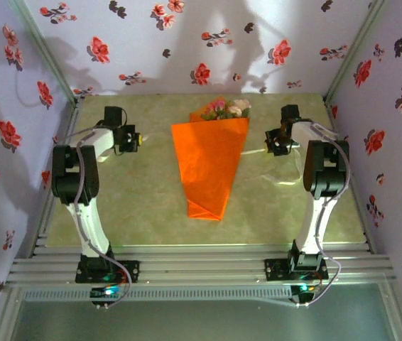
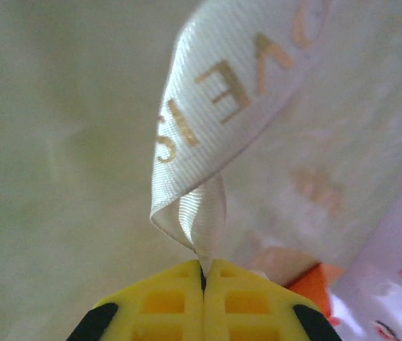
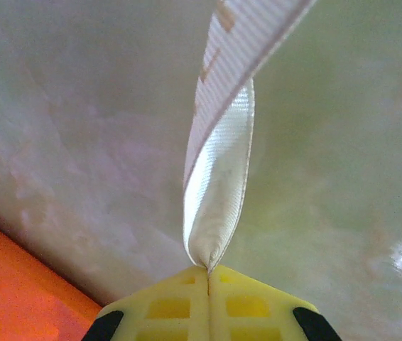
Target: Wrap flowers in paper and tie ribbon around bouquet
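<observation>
Pale green marbled worktop [image 1: 144,192] lies between floral walls. We see the left jaws pressed fully together on a folded piece of the cream ribbon [image 2: 215,92], and the right jaws clenched likewise on it. Between both arms the orange bouquet [image 1: 212,163] lies flat, with its flowers [image 1: 226,108] toward the far wall.

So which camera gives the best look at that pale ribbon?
The left wrist view: the cream woven ribbon is close, gold lettering legible, pinched in the left pincer. The right wrist view shows a plain folded stretch in the right pincer. From above it is too faint.
</observation>
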Controlling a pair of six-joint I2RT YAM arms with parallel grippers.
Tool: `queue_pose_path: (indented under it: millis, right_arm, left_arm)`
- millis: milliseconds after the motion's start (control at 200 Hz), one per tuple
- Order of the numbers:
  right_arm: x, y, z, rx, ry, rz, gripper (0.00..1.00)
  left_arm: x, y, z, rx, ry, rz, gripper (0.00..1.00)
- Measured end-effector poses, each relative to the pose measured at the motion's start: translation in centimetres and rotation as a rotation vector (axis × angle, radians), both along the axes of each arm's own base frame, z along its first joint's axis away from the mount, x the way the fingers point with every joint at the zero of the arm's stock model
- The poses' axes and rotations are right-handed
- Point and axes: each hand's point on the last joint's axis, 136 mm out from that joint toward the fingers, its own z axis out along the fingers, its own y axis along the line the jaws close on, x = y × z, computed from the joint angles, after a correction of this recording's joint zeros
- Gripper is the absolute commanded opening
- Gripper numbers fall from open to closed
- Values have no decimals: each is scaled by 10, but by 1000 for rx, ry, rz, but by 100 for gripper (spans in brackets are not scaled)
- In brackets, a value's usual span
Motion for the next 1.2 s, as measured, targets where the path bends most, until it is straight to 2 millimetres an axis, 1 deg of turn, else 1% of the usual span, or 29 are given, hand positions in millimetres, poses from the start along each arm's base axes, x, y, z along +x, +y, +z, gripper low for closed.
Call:
queue_pose_path:
  millis: [55,75,125,160,190,220,240,285,320,350,380,395,435,490,590,655,710,805,895,1000,1105,1200]
  right_arm:
    - [-8,-3,5,-19,15,7,0]
    - [-11,-4,6,-28,18,6,0]
    - [-21,-8,11,-48,29,6,0]
    - [-28,-10,13,-62,36,5,0]
    - [-34,-11,14,-71,43,6,0]
    - [-40,-12,15,-78,51,9,6]
    - [-42,-13,16,-83,55,11,11]
    - [-46,-13,16,-88,64,21,23]
    - [-48,-14,15,-93,70,29,30]
    - [-49,-14,14,-98,72,37,37]
    - [-51,-15,13,-103,77,39,41]
    - [-52,-15,12,-105,79,42,43]
    - [-55,-17,11,-113,85,44,47]
    - [-59,-18,13,-129,91,56,49]
    - [-62,-19,26,-159,71,76,51]
    - [-63,-19,37,-174,48,97,51]
    - [-63,-16,47,-183,26,120,52]
    - [-64,-10,59,-200,-9,169,55]
    - [-66,-7,69,-216,-36,220,57]
    - [-67,-4,81,-225,-81,274,58]
    - [-68,-3,91,-239,-118,321,58]
    - [-69,-4,95,-249,-131,346,58]
  left_arm:
    - [-20,-2,6,-1,42,0,0]
    - [-25,-3,9,-1,50,-1,4]
    - [-40,-5,21,-1,61,-7,32]
    - [-49,-6,30,-1,63,-8,46]
    - [-56,-6,36,-3,63,-12,56]
    - [-61,-6,42,-4,65,-13,62]
    - [-65,-6,46,-5,69,-15,63]
    - [-72,-6,52,-4,82,-19,65]
    - [-78,-3,54,5,102,-22,67]
    - [-83,2,57,23,121,-18,67]
    - [-87,9,59,41,137,-10,67]
    - [-89,13,60,51,145,-4,69]
    - [-93,25,64,81,159,15,70]
    - [-99,44,70,114,177,51,71]
    - [-101,89,75,167,205,123,71]
    - [-95,117,72,216,230,147,71]
    - [-81,139,66,268,244,140,71]
    - [-53,164,51,351,262,80,74]
    - [-32,175,33,422,280,-1,74]
    - [-19,181,15,476,305,-107,72]
    - [-14,183,1,501,334,-199,73]
    - [-21,183,-11,510,370,-252,72]
